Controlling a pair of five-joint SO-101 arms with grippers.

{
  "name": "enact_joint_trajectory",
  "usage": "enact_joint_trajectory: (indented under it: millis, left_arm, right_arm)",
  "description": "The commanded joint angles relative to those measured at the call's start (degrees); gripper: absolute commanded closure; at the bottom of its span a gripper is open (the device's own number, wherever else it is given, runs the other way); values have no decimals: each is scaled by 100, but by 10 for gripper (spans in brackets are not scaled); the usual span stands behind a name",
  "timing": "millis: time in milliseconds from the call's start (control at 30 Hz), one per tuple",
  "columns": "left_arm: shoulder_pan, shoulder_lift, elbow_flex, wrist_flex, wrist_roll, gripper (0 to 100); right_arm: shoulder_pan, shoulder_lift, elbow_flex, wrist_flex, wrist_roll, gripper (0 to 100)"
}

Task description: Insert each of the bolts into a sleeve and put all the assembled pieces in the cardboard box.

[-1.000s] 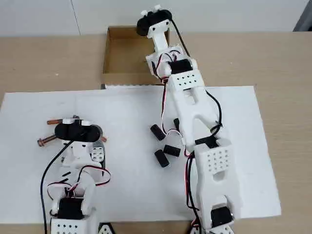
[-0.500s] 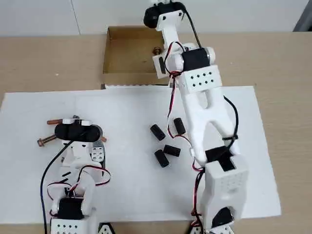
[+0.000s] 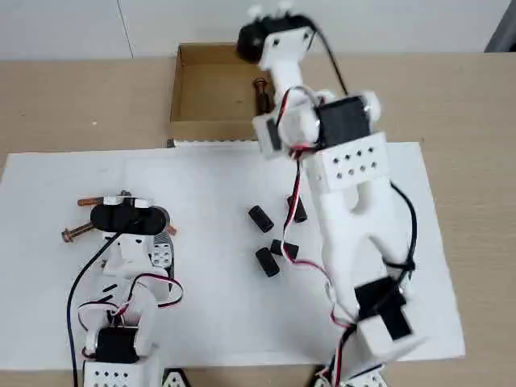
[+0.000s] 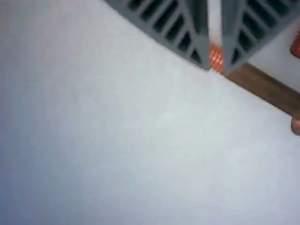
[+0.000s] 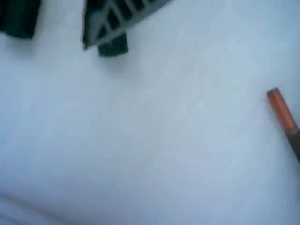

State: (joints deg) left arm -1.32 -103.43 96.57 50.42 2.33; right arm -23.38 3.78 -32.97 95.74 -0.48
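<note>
One bolt in a black sleeve (image 3: 260, 93) lies inside the cardboard box (image 3: 201, 89), near its right wall. Several loose black sleeves (image 3: 260, 218) sit mid-paper beside the right arm. My right gripper (image 3: 268, 139) hangs open and empty over the paper's far edge, just in front of the box. Its ribbed finger (image 5: 117, 21) shows above a sleeve (image 5: 112, 47) lying on the paper. My left gripper (image 4: 214, 63) is low over the paper's left side, shut on a copper bolt (image 4: 215, 57). Two loose bolts (image 3: 90, 201) (image 3: 76, 234) lie beside it.
White paper (image 3: 201, 322) covers the middle of the wooden table (image 3: 64, 105). The right arm's links and cables stretch over the paper's right half, above the sleeves. Another bolt (image 5: 283, 115) lies farther off on the paper.
The right arm has drawn back from over the box toward the paper, and the sleeved bolt now lies uncovered in the box. The left arm has not moved.
</note>
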Motion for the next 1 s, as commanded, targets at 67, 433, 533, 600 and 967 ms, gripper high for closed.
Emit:
enact_joint_trajectory:
  millis: [67, 433, 533, 600, 967]
  left_arm:
    - [-9, -62, -31, 9, 0, 994]
    - [-9, -62, -31, 9, 0, 994]
    - [-9, -62, -31, 9, 0, 994]
    - [-9, -62, -31, 18, 0, 994]
    - [-9, -62, -31, 18, 0, 994]
  right_arm:
    - [-66, -1253, 1714, -119, -413, 894]
    - [127, -1174, 3763, -1262, -677, 813]
    - [207, -971, 4149, -1710, -387, 798]
    - [277, -840, 4325, -2044, -237, 812]
    - [409, 154, 4431, -2870, 132, 825]
